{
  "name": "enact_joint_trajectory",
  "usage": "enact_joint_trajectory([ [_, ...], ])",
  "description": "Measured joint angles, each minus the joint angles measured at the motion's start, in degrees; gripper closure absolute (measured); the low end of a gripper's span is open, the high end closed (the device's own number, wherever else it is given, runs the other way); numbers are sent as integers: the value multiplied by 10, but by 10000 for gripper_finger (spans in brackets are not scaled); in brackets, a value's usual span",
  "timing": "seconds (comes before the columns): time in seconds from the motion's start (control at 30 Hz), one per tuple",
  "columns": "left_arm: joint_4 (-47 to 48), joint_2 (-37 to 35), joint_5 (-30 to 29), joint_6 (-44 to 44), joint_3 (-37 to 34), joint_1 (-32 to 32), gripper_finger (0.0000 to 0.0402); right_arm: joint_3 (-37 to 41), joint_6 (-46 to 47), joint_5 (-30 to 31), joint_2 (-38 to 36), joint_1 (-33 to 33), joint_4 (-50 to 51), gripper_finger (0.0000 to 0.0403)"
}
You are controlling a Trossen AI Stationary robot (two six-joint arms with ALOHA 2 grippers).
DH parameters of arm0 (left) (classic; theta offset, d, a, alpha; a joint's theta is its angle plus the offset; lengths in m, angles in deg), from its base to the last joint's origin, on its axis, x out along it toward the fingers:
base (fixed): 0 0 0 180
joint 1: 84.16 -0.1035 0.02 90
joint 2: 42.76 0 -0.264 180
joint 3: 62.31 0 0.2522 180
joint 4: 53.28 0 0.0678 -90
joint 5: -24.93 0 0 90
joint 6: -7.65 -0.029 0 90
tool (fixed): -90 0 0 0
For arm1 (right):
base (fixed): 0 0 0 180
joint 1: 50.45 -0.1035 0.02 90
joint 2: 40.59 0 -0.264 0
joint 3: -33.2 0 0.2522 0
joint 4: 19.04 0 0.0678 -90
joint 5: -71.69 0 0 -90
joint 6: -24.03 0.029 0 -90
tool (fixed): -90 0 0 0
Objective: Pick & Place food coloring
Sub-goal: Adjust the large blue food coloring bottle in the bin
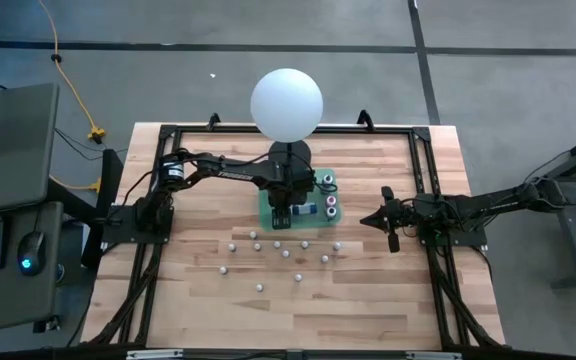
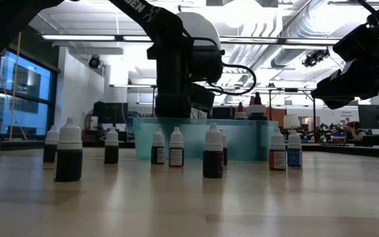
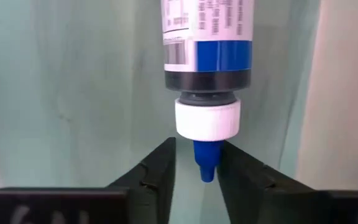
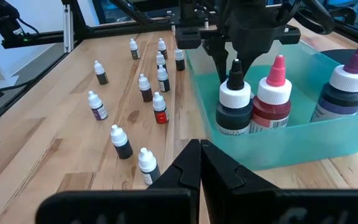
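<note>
Small food coloring bottles point(image 1: 276, 244) stand scattered on the wooden table, also visible in the low view point(image 2: 212, 155) and the right wrist view point(image 4: 145, 87). A teal tray point(image 4: 303, 137) holds black-tipped point(image 4: 234, 102), pink-tipped point(image 4: 273, 99) and purple-tipped point(image 4: 344, 93) bottles upright. My left gripper point(image 3: 197, 146) is open over the tray point(image 1: 265, 208), its fingers standing either side of the blue nozzle of a blue-labelled bottle point(image 3: 207, 50). My right gripper point(image 4: 201, 146) is shut and waits near the table's right side point(image 1: 383, 220), touching nothing. My left gripper has the blue bottle's nozzle point(image 3: 205, 162) between its two fingers, coming at it from above. One finger point(image 3: 241, 174) lies right beside the nozzle; whether it touches cannot be told. The other finger point(image 3: 157, 174) stands apart from it.
A big white sphere point(image 1: 286, 103) on a black stand rises just behind the tray at the table's far side. A black frame point(image 1: 428, 180) runs around the table. The scattered bottles fill the middle of the table, nearer than the tray.
</note>
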Motion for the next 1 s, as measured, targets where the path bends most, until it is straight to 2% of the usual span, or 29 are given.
enact_joint_trajectory([
  [0.3, 24, -4, 3, -10, 1, 0, 376, 0, 0, 0, 0, 0, 0, 402],
  [0.63, 38, -53, -27, -10, -1, 0, 367, 0, 0, 0, 0, 0, 0, 402],
  [1.0, 58, -107, -30, -9, 0, 0, 366, 0, 0, 0, 0, 0, 0, 402],
])
